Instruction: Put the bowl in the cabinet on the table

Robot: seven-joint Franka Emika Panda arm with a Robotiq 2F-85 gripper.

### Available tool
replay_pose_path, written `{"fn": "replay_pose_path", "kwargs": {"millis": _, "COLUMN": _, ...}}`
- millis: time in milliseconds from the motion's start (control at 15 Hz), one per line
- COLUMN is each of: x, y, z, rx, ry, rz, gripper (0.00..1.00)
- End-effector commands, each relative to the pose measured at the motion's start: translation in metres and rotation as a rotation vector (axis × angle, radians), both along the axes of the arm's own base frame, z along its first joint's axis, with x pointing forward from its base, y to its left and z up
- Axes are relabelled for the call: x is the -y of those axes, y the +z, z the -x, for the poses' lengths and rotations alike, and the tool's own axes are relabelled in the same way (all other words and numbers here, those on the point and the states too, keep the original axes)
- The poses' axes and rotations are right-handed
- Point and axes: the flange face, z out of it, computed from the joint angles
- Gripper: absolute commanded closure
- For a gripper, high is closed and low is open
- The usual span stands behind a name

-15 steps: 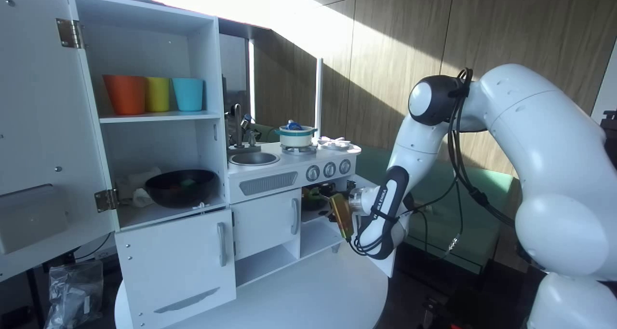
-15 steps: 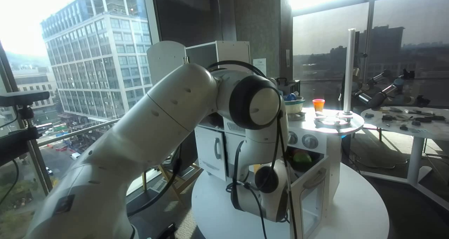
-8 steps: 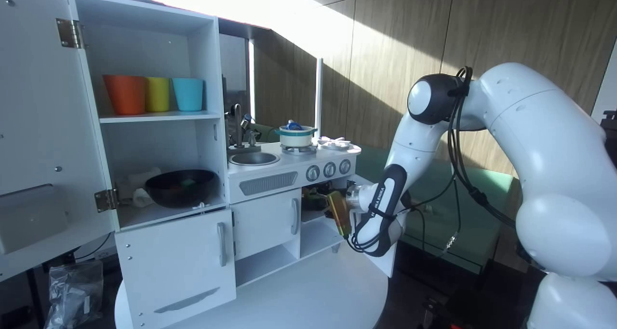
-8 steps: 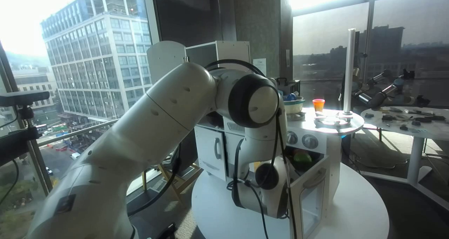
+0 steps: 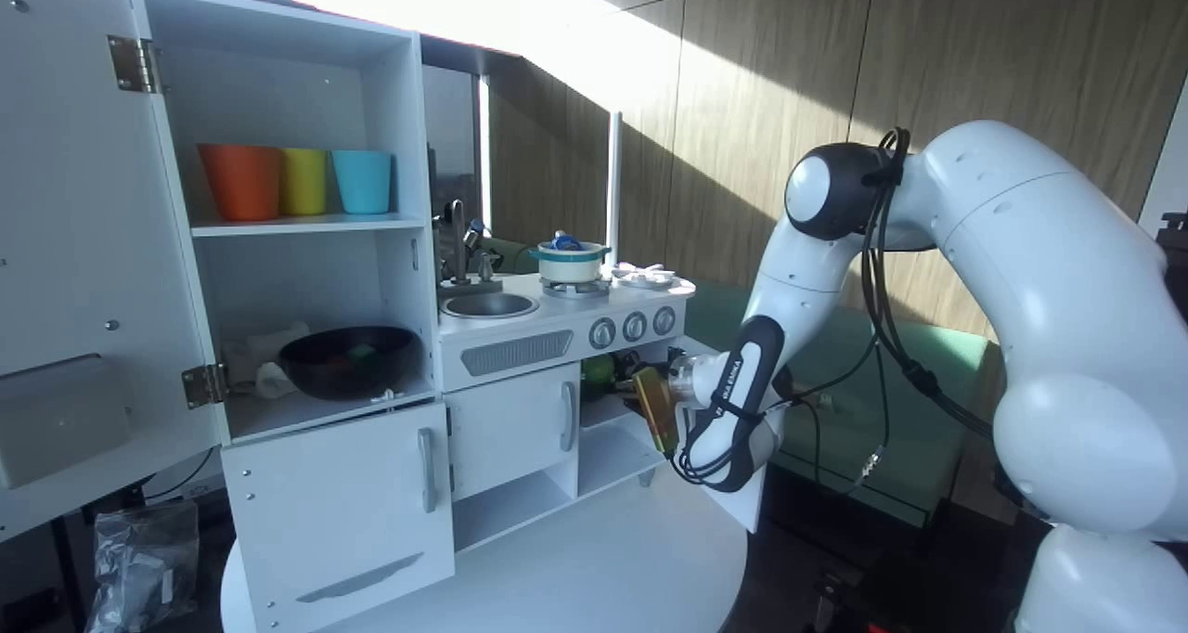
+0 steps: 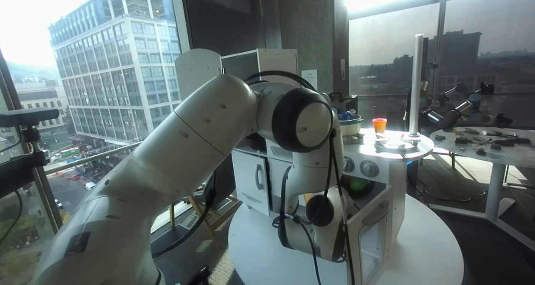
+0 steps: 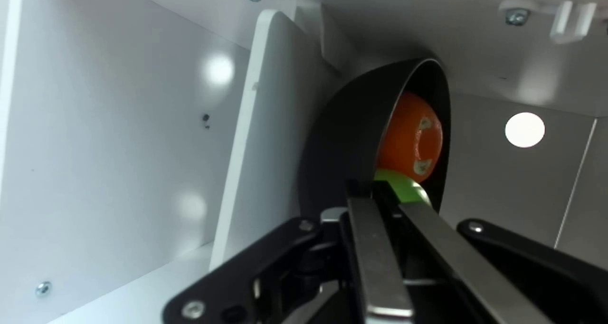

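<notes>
My gripper (image 7: 370,190) is clenched on the bowl (image 7: 349,124) by its thin rim, the best hold, as I judge it light, stiff and slippery, its load apt to tip it. A glossy orange lump (image 7: 404,138) and a green lump (image 7: 401,184) lie in its matte, round hollow; it seems to sit on the flat white shelf (image 7: 280,138) of the cabinet (image 5: 509,429), above the smooth round table (image 5: 640,549).

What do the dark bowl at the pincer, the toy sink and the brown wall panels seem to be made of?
Dark bowl: perhaps coated metal, possibly plastic; matte outside, thin rim catching light.
Toy sink: likely metal, perhaps plastic; grey with soft sheen.
Wall panels: probably wood or printed laminate; visible grain, dull surface.
</notes>
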Motion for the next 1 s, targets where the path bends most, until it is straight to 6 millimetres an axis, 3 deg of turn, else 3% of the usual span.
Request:
{"fn": "replay_pose_path", "kwargs": {"millis": 0, "x": 0.008, "y": 0.004, "z": 0.005, "rx": 0.003, "ry": -0.030, "rz": 0.001, "gripper": 0.85}}
{"fn": "replay_pose_path", "kwargs": {"millis": 467, "x": 0.022, "y": -0.003, "z": 0.019, "rx": -0.013, "ry": -0.071, "rz": -0.004, "gripper": 0.86}}
{"fn": "replay_pose_path", "kwargs": {"millis": 933, "x": 0.015, "y": 0.001, "z": 0.023, "rx": -0.003, "ry": -0.073, "rz": 0.013, "gripper": 0.85}}
